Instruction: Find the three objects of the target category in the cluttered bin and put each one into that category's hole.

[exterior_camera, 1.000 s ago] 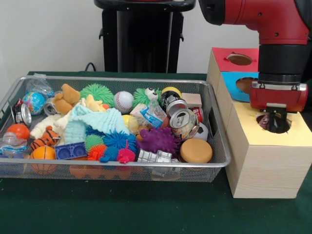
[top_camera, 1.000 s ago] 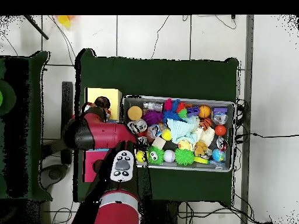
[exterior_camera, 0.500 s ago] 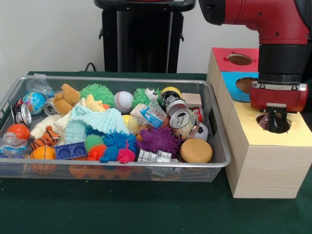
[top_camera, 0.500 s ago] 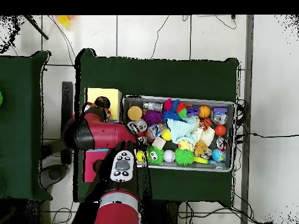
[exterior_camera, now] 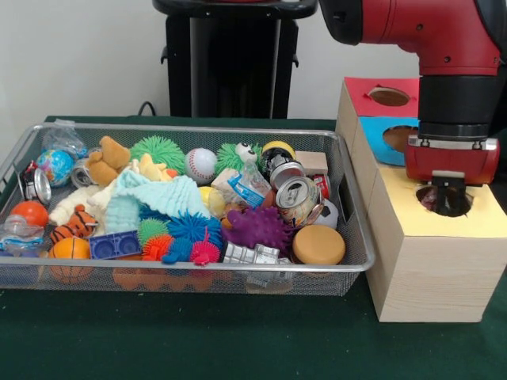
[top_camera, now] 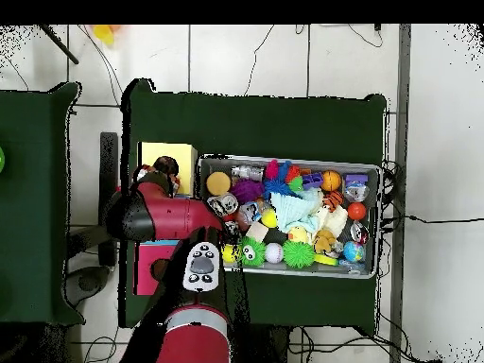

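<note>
Bin: wire mesh basket (exterior_camera: 182, 269) sat on the green table (exterior_camera: 198, 340), packed with toys and cans; in the overhead view it showed as a grey tray (top_camera: 373, 170) beside the box.
Bin, left end: small globe ball (exterior_camera: 54, 166), orange ball (exterior_camera: 30, 212), striped tiger toy (exterior_camera: 75, 224) and basketball (exterior_camera: 70, 248) lay close together.
Bin, left of middle: brown teddy bear (exterior_camera: 108, 160) lay beside a green spiky ball (exterior_camera: 158, 150); a mint cloth (exterior_camera: 154, 198) spread below them, with a blue block (exterior_camera: 115, 245) at the front wall.
Bin, middle: baseball (exterior_camera: 200, 164) rested near the far wall; blue spiky ball (exterior_camera: 190, 228) and purple spiky ball (exterior_camera: 257, 228) lay nearer the front.
Bin, right end: crushed silver can (exterior_camera: 299, 199) lay tilted, open end up, touching the purple spiky ball; a tan round disc (exterior_camera: 318, 245) sat in the front corner.
Box: wooden box (exterior_camera: 420, 269) stood just beside the bin's right end, with a red panel (exterior_camera: 366, 99) farthest, a blue panel (exterior_camera: 380, 127) in the middle and a yellow panel (exterior_camera: 475, 218) nearest, each with a hole.
Arm: red and black arm (exterior_camera: 444, 47) came down over the box.
Gripper: gripper (exterior_camera: 447, 199) hung at the yellow panel's hole, its tips dark against the opening; whether it was released or clenched could not be told, and nothing could be seen held in it.
</note>
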Robot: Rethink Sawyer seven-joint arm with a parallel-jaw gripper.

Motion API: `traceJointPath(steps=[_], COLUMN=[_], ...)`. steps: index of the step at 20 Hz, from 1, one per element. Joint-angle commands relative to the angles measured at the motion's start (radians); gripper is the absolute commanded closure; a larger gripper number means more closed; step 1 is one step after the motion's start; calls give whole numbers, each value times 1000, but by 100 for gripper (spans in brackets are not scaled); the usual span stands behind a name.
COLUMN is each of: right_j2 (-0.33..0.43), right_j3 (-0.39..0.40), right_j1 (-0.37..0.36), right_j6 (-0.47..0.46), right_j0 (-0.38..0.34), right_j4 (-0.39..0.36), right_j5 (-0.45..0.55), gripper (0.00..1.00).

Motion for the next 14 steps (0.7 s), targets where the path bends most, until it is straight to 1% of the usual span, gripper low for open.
traceJointPath(steps=[1,3,9,11,14], right_j2=[154,182,149,116,109], right_j3=[38,36,32,32,53], right_j1=[105,116,108,98,56], right_j6=[79,70,89,100,102], right_j0=[-61,-85,-59,-33,-26], right_j4=[-80,-99,-84,-62,-37], right_j5=[-44,-58,-36,-10,79], gripper=[100,100,100,100,100])
